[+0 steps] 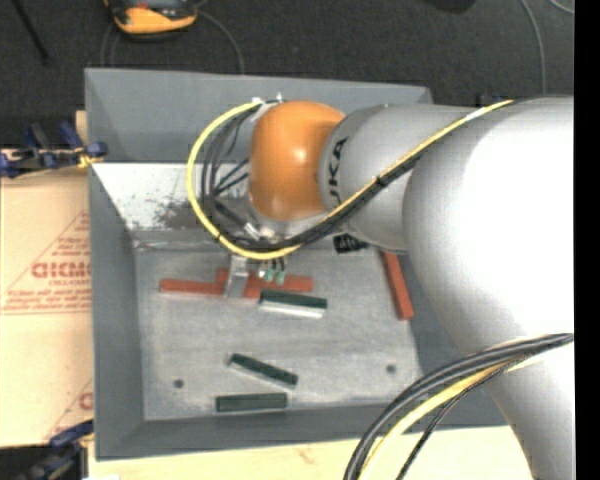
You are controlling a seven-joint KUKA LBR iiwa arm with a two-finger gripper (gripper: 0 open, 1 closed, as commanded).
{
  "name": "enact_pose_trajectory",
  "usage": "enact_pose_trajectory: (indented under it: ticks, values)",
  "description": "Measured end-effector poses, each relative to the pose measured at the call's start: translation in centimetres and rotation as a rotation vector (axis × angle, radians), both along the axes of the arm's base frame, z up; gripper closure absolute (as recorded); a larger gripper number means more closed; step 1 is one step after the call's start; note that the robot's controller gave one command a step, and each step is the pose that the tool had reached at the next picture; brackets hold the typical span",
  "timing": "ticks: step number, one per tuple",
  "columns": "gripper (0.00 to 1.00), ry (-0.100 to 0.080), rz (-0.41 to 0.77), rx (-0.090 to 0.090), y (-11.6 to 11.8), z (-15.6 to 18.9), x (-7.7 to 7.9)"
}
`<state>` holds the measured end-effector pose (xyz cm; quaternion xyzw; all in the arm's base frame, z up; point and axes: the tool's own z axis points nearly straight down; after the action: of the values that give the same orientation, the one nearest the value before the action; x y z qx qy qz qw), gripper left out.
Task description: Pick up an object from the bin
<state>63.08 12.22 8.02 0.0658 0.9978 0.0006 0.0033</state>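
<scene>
grey metal bin (120, 268), sloped walls, flat floor with some dark scuffing on the upper left slope. few loose items, all flat bars or strips, none heaped.

arm (460, 218) enters from the right and covers much of the bin's right side. orange cover (285, 163) at the wrist sits over the upper middle of the bin, with a yellow cable (202, 213) looped round it.

gripper (243, 284) is down at the floor, left of centre, directly below the orange cover. it stands on or against a red-orange strip (190, 287) that lies nearly level across the floor; the strip shows on both sides of the gripper, and whether it is one piece or two cannot be told. whether the gripper is apart, together or clamped cannot be told either.

pale bar with a green edge (293, 305) lies just beside the gripper, to its lower right, close under the strip's right part.

dark green bar (263, 369) lies tilted, well below the gripper. second dark green bar (251, 402) lies level near the front wall.

red bar (398, 286) lies steeply tilted at the right, partly under the arm.
</scene>
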Motion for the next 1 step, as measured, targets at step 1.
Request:
enact_pose_trajectory:
  ticks: [1]
  values:
    - [1.00, 0.008, 0.000, -0.001, 0.00, 2.00, -0.17]
